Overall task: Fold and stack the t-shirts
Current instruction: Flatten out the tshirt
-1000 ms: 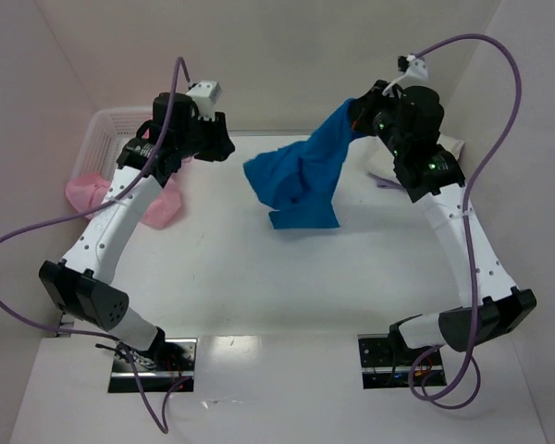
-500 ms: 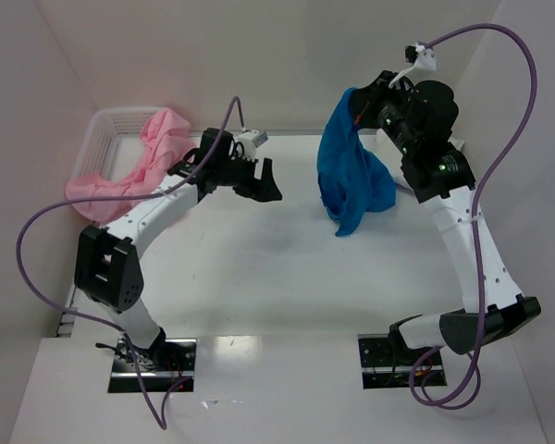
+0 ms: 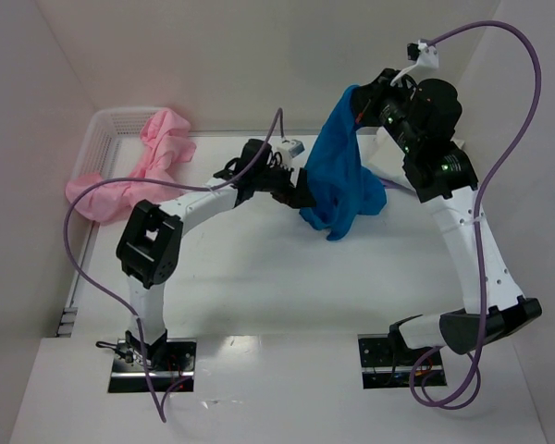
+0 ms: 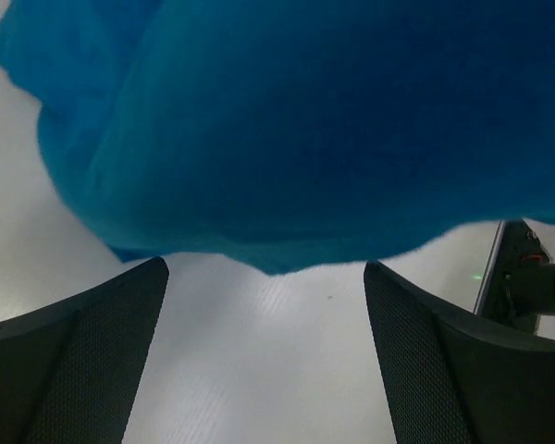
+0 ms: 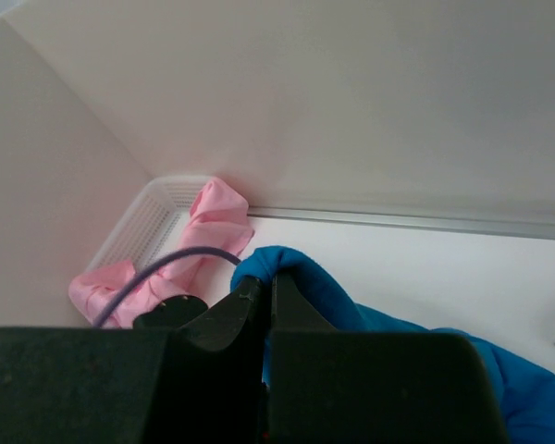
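Now | blue t-shirt (image 3: 342, 180) hangs bunched, rumpled (bright) | right tool (image 5: 262, 289) pinches its top | left tool (image 4: 264, 268) agape

The top view looked down from above and behind the arms, taking in the whole table (image 3: 259, 277). The left wrist camera sat close against the hanging blue t-shirt (image 4: 305, 129), facing it between its own fingers (image 4: 83, 361). The right wrist camera faced the far-left corner, sharing the basket (image 5: 146, 225) and pink t-shirts (image 5: 217, 215) with the top view
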Controlling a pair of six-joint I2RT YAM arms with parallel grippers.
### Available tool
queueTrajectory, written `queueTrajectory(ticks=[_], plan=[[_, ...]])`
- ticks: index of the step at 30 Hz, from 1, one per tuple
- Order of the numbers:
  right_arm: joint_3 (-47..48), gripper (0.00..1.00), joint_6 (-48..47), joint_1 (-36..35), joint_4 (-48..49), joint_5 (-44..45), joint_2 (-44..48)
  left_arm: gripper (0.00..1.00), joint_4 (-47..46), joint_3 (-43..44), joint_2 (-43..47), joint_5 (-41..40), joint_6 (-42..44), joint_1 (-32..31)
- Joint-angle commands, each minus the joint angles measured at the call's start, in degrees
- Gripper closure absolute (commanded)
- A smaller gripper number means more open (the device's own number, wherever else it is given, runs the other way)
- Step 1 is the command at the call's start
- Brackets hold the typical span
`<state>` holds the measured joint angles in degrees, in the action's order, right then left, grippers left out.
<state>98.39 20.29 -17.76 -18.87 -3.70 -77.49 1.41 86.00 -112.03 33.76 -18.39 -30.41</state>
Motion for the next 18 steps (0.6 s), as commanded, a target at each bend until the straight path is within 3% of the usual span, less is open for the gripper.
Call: queueTrajectory(ticks=[1,4,7,11,12,14,15,18], plan=[[4.9,1.00,-0.2,-0.3,2.7,-0.3,0.5,0.06,-6.9,2.8,-2.8,1.0,-0.3,-2.6],[5.4,1.00,-0.2,-0.3,2.7,-0.3,0.0,0.06,-11.9,-0.2,-2.8,-1.8,-3.5,-3.8],[5.9,1.00,-0.2,-0.3,2.7,-0.3,0.0,0.13,-16.5,-3.5,-1.6,-8.7,-6.7,-4.9],[5.9,1.00,-0.2,-0.3,2.7,-0.3,0.0,0.48,-17.8,-4.8,0.5,-21.2,-9.1,-6.5],[5.9,1.00,-0.2,-0.3,2.7,-0.3,0.0,0.68,-17.2,-4.8,0.5,-25.4,-9.7,-6.5],[5.9,1.00,-0.2,-0.3,2.2,-0.3,0.0,0.93,-15.3,-4.8,1.1,-31.3,-12.2,-6.5],[5.9,1.00,-0.8,-0.3,2.2,-0.3,0.0,1.00,-14.1,-4.8,1.1,-31.4,-12.2,-6.5],[5.3,1.00,-1.6,-0.3,1.6,3.5,0.5,1.00,-7.6,-2.5,5.2,-36.7,-9.7,-6.5]])
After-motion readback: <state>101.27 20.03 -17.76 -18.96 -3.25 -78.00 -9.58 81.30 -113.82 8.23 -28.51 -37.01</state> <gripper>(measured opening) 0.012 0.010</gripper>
